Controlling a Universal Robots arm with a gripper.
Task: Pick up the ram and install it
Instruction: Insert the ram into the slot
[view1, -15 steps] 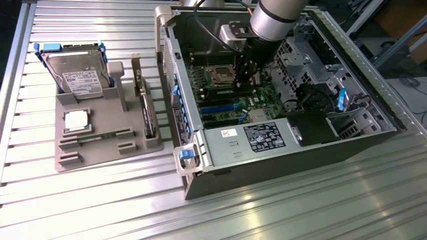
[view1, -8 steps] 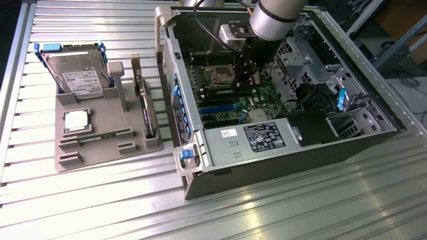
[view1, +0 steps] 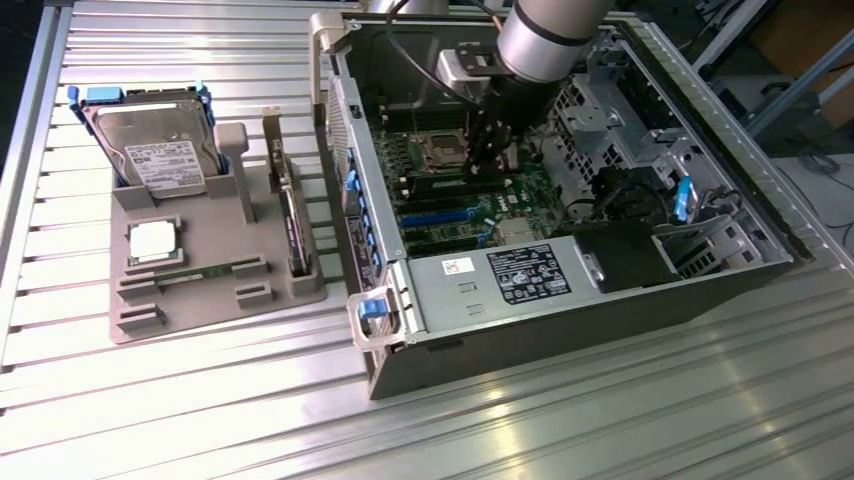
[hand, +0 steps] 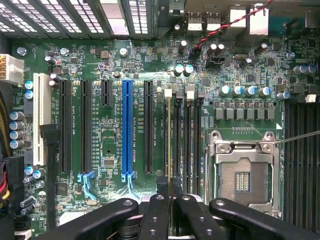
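Hand (hand: 170, 201) closed on the ram (hand: 170, 145), thin stick held edge-on between the fingers, aligned with the memory slots (hand: 192, 135), beside 1 open processor socket (hand: 243, 175), inside open computer case (view1: 561, 340), grey tray (view1: 200, 315) alongside on the table (view1: 601, 430).

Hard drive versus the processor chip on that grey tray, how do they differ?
The hard drive is larger and oblong; the processor chip is smaller and square. The hard drive is propped at a slant, while the processor chip lies flat. The hard drive carries a white label; the processor chip's top is plain silver. Both are silvery and sit on the grey tray.
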